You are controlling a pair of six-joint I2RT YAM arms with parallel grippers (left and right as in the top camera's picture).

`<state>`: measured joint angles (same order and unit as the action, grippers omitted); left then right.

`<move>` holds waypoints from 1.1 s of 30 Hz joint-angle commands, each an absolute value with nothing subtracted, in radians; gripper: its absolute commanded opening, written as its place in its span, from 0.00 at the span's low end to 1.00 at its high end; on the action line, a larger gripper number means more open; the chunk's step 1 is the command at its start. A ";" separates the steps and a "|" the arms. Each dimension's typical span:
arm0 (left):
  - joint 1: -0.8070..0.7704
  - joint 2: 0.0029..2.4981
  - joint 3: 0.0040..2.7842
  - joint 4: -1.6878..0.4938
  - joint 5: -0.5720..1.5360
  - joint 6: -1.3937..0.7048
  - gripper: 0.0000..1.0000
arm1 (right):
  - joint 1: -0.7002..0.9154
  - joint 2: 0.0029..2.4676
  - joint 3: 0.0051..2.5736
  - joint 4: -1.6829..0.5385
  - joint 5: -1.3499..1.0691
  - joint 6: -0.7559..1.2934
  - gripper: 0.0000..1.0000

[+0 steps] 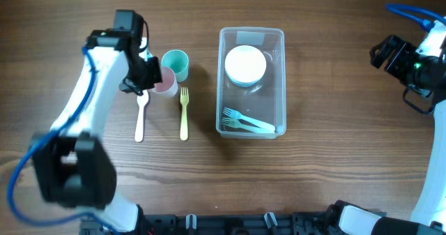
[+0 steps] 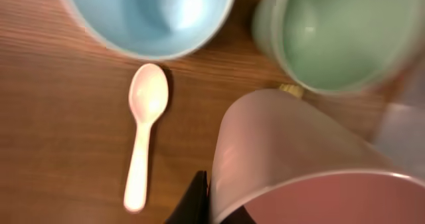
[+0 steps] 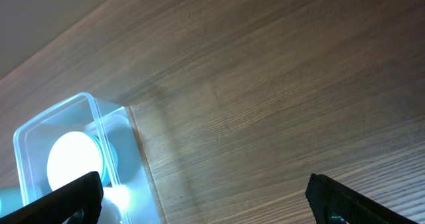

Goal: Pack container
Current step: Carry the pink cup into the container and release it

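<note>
Container (image 1: 252, 31), clear, table centre, holding white bowl (image 1: 245, 65) and pale forks (image 1: 247, 122). Left of it: left gripper (image 1: 155, 78) pinching pink cup (image 1: 166, 81). Right, well apart: right gripper (image 3: 206, 196), fingers spread.

- Overhead: bright, even light from above, so shadows on the table (image 1: 334, 123) are short and soft. The white bowl (image 1: 245, 65) inside the container (image 1: 221, 88) is nearly washed out. At the near left, the left arm (image 1: 70, 172) looks smeared and out of focus.
- Left wrist: dimmer, warmer and soft throughout. The pink cup (image 2: 299, 164), closest to the lens, is badly blurred. The blue cup (image 2: 149, 18) carries a pale highlight. The spoon (image 2: 143, 134) is the clearest thing, with a thin shadow on its right.
- Right wrist: the wood grain is crisp, but the white bowl glows pure white — blown out — and the far left corner is pale. The right gripper (image 3: 206, 201) shows only as two dark, soft-edged shapes.
</note>
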<state>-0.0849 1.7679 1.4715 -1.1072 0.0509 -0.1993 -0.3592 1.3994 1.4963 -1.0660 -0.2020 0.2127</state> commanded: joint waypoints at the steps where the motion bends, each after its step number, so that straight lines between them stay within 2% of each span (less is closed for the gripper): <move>1: -0.136 1.569 1.493 -1.102 0.100 -0.199 0.04 | -0.360 1.404 1.492 -1.065 -0.204 0.224 1.00; 6: -0.343 1.433 1.523 -1.066 0.104 -0.247 0.04 | -0.360 1.404 1.492 -1.065 -0.204 0.224 1.00; 10: -0.516 1.501 1.557 -1.046 0.097 -0.248 0.04 | -0.360 1.404 1.492 -1.065 -0.204 0.224 1.00; 13: -0.589 1.596 1.560 -1.012 0.088 -0.246 0.04 | -0.360 1.404 1.492 -1.065 -0.204 0.224 1.00; 21: -0.652 1.888 1.560 -0.888 0.059 -0.217 0.04 | -0.360 1.404 1.492 -1.065 -0.204 0.224 1.00; 29: -0.652 1.974 1.560 -0.810 0.009 -0.163 0.14 | -0.360 1.404 1.492 -1.065 -0.204 0.224 1.00; 33: -0.652 1.975 1.572 -0.794 0.006 -0.164 0.13 | -0.360 1.404 1.492 -1.065 -0.204 0.224 1.00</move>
